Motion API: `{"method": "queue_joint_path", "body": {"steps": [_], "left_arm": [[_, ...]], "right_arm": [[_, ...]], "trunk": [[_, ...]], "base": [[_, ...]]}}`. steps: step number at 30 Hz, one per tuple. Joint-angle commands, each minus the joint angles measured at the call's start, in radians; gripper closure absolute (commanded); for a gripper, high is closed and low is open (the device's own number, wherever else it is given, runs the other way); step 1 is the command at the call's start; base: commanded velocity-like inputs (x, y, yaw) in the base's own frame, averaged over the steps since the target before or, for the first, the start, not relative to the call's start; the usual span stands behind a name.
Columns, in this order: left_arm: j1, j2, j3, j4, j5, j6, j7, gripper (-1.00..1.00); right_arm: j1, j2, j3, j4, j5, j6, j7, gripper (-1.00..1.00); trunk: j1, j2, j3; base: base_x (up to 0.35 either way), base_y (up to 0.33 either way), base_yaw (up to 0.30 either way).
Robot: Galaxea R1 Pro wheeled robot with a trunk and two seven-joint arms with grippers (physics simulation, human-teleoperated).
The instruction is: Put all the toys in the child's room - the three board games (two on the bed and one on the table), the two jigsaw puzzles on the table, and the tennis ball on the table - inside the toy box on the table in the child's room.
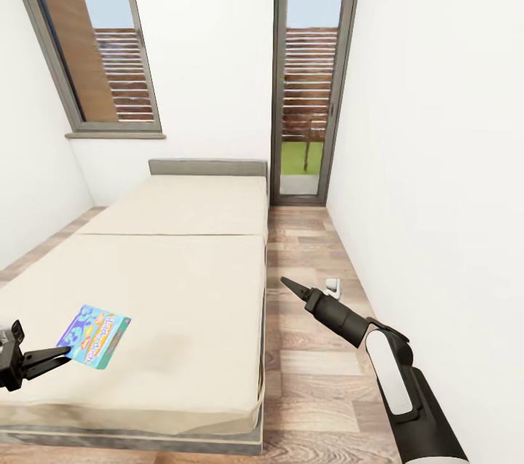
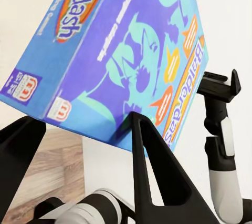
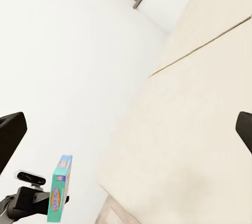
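Gripping a blue board game (image 1: 93,335) by its near edge with the left gripper (image 1: 62,355), fingers (image 2: 152,171) clamped on either side of the thin box. Holding it clear above the bed (image 1: 175,282), over the near corner of the beige mattress farthest from the floor strip, tilted, printed face up. Showing the "Balderdash" lettering and cartoon print along the box in the left wrist view. Hanging the right gripper (image 1: 287,284) beside the bed, over the wood-plank floor (image 1: 313,369), carrying nothing; cannot tell from the head view how far apart its fingers stand, though the right wrist view is showing both fingertips at opposite edges. Lying on the floor near that gripper, a small white object (image 1: 333,287).
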Motion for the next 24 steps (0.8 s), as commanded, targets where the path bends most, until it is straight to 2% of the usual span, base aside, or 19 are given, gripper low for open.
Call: {"method": "queue_joint_path", "body": {"steps": [1, 8, 13, 24], "left_arm": [[0.000, 0.000, -0.001, 0.000, -0.001, 0.011, -0.004, 1.00], [0.000, 0.001, -0.002, -0.002, -0.002, 0.011, -0.004, 1.00], [0.000, 0.001, -0.001, -0.007, -0.002, 0.011, -0.004, 1.00], [0.000, 0.001, 0.002, -0.012, -0.004, 0.011, -0.004, 1.00]], "right_arm": [[-0.001, 0.001, -0.002, 0.000, -0.002, 0.007, 0.002, -1.00], [0.000, 0.002, -0.001, -0.002, -0.002, 0.007, -0.006, -1.00], [0.000, 0.000, -0.002, -0.002, -0.002, 0.006, 0.001, -1.00], [0.000, 0.005, 0.001, -0.002, -0.001, 0.004, -0.005, -1.00]], "trunk": [[-0.004, 0.007, 0.002], [-0.031, 0.056, 0.024], [-0.039, 0.070, 0.031], [-0.081, 0.147, 0.074]], "base": [[0.000, 0.000, 0.000], [0.000, 0.000, 0.000], [0.000, 0.000, 0.002], [0.000, 0.000, 0.199]]}}
